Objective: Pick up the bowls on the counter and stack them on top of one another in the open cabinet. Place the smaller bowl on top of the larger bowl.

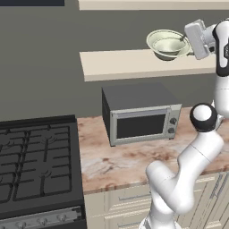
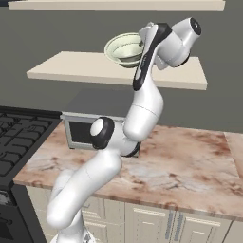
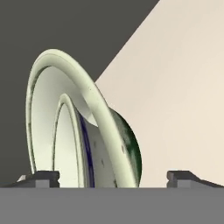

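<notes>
My gripper point(image 3: 113, 178) stood spread wide, its two fingertips point(image 3: 43, 178) well apart and pinching nothing. Between them and just ahead sat the larger bowl point(image 3: 111, 131) on the open cabinet point(image 1: 125, 62) shelf, with the smaller bowl point(image 3: 72, 144) nested inside it. The counter point(image 2: 190, 161) lay far below my hand.

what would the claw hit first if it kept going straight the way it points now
Most likely the stacked bowls: the smaller bowl nested in the larger bowl sits between the open claw tips, shelf board behind.
</notes>
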You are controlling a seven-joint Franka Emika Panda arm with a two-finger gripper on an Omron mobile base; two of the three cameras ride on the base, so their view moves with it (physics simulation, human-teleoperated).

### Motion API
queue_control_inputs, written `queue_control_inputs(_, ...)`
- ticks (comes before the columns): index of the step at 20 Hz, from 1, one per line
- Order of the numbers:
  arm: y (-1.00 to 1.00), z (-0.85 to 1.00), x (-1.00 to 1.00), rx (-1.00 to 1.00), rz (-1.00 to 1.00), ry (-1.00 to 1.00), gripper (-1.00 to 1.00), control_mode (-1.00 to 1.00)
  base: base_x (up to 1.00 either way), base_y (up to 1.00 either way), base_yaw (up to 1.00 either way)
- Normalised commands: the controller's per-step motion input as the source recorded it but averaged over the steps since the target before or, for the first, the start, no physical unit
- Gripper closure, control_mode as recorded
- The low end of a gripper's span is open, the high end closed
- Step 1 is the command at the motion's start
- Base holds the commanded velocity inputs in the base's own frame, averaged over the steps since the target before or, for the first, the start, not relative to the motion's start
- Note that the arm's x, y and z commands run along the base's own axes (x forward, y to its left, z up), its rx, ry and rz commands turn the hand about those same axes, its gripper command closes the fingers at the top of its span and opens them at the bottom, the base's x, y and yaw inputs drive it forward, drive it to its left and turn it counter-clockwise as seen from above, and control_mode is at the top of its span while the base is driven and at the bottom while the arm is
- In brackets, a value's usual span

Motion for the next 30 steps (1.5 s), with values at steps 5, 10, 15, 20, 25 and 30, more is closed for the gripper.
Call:
queue_control_inputs(5,0.00,0.22,0.01,0.00,0.02,0.00,-1.00,-1.00,0.00,0.00,0.00)
queue_control_inputs(10,-0.01,0.29,0.15,0.00,0.01,0.00,-1.00,-1.00,0.00,0.00,0.00)
queue_control_inputs(15,-0.06,0.11,0.09,0.00,0.00,0.00,-1.00,-1.00,0.00,0.00,0.00)
queue_control_inputs(20,-0.16,0.00,0.01,0.00,0.01,0.00,-1.00,-1.00,0.00,0.00,0.00)
queue_control_inputs(25,-0.22,0.00,0.00,0.00,0.00,0.00,-1.00,-1.00,0.00,0.00,0.00)
queue_control_inputs(30,-0.28,0.03,-0.16,0.00,0.00,0.00,-1.00,-1.00,0.00,0.00,0.00)
